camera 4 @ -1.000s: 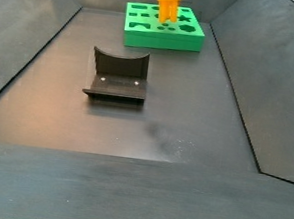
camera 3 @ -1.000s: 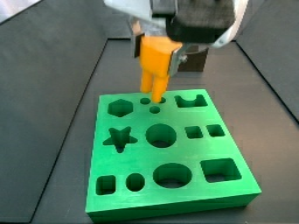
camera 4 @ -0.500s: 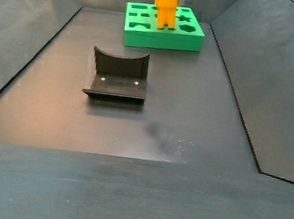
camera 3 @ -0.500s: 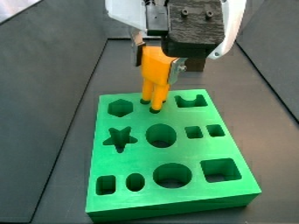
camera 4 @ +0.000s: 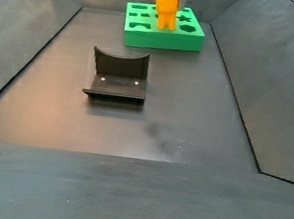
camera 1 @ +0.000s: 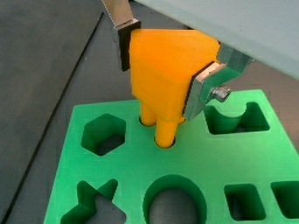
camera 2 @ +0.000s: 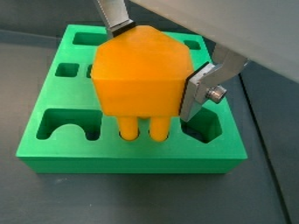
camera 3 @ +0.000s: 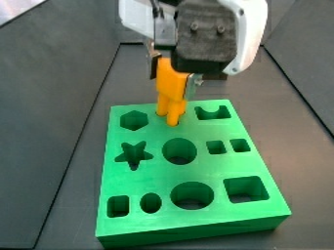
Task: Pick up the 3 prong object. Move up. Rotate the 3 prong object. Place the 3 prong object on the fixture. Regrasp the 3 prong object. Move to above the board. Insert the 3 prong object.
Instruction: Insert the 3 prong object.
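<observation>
Now, stage: last step, insertion into the board [camera 3: 189, 171].
Gripper [camera 1: 163, 70]: over the board's far edge, fingers [camera 2: 208, 86] clamped on the 3 prong object [camera 1: 163, 74] from two sides.
Why held so: upright, prongs down, so they line up with the small round holes.
Object's place: prongs entering those holes, beside the hexagon cut-out [camera 1: 101, 133].
Look: orange-yellow block, stubby rounded prongs.
Fixture [camera 4: 116, 76]: bare, well apart, mid-floor.

Dark grey floor [camera 4: 160, 133], sloped dark side walls [camera 4: 22, 56]
</observation>
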Robot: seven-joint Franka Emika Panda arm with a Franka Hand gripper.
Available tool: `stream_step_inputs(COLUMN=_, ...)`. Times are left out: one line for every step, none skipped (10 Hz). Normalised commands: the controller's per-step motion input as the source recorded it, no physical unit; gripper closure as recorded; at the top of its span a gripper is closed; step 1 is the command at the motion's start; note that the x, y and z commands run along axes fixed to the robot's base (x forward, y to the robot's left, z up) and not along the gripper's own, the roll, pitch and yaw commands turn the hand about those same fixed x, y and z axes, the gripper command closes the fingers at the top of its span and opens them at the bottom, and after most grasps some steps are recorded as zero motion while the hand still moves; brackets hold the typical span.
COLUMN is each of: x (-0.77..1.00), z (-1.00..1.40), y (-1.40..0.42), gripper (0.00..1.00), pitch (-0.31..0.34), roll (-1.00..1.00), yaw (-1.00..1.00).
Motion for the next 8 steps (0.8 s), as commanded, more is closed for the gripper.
stream_step_inputs(x=0.00, z=-0.34, y=-0.03, gripper=1.00, pitch=-0.214, roll=0.01, yaw=0.06)
stream_step_inputs(x=-0.01, z=-0.32, y=-0.07, gripper=1.00, pitch=-0.243, roll=0.09, yaw=0.07)
stream_step_inputs(x=0.00, z=-0.30, y=-0.09, gripper=1.00, pitch=-0.236, roll=0.23, yaw=0.11)
stream_step_inputs(x=0.00, z=-0.25, y=-0.15, gripper=1.00, pitch=-0.251, roll=0.34, yaw=0.13)
stream_step_inputs(x=0.00, z=-0.08, y=-0.24, gripper=1.00, pitch=-0.201, roll=0.46, yaw=0.07)
stream_step_inputs(x=0.24, z=0.00, y=-0.13, gripper=1.00, pitch=0.024, roll=0.32, yaw=0.00)
stream_step_inputs(x=0.19, z=-0.17, y=0.00, gripper=1.00, pitch=0.007, roll=0.13, yaw=0.00)
stream_step_inputs(x=0.25, z=-0.35, y=0.00, gripper=1.00, pitch=0.000, roll=0.04, yaw=0.00)
